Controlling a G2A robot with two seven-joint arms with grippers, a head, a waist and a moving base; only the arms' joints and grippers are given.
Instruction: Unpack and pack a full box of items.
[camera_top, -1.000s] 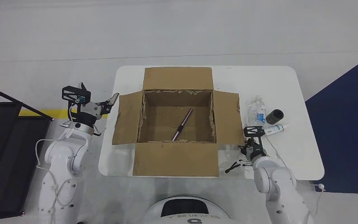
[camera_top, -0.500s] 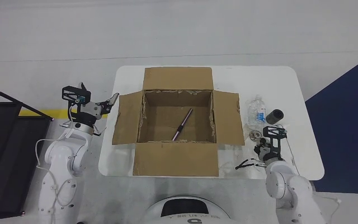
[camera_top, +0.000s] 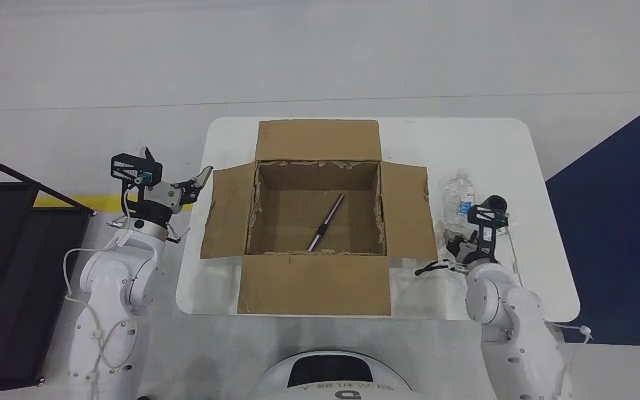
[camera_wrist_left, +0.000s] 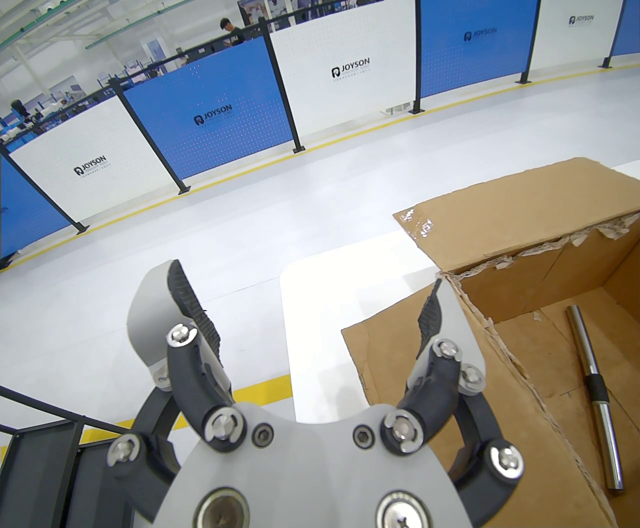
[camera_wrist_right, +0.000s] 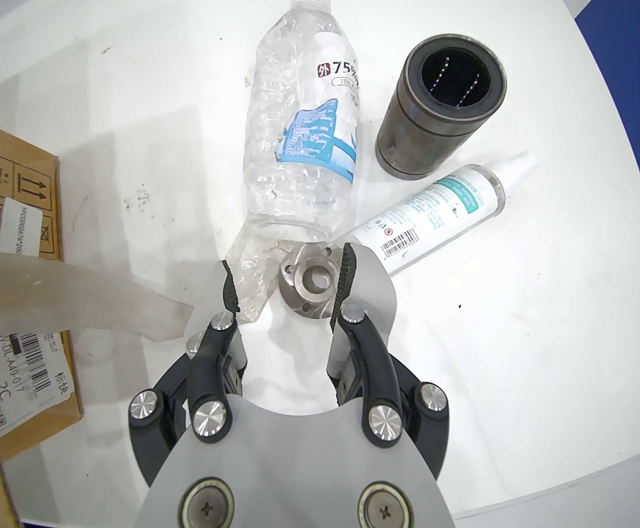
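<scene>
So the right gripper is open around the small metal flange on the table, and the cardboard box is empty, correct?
Not quite. The cardboard box is not empty: the top view shows a metal rod lying on its floor. The rest holds: the right gripper is open around the small metal flange on the table.

Most of the table (camera_top: 540, 285) is taken up by the open box (camera_top: 315, 285), flaps spread out. Inside, the floor is blocked only by a rod (camera_top: 326, 221). The right-edge strip is crowded by a bottle (camera_wrist_right: 300, 135), sleeve (camera_wrist_right: 440, 100), tube (camera_wrist_right: 435, 210) and flange (camera_wrist_right: 310, 285); bare surface is left at the near right corner.
</scene>
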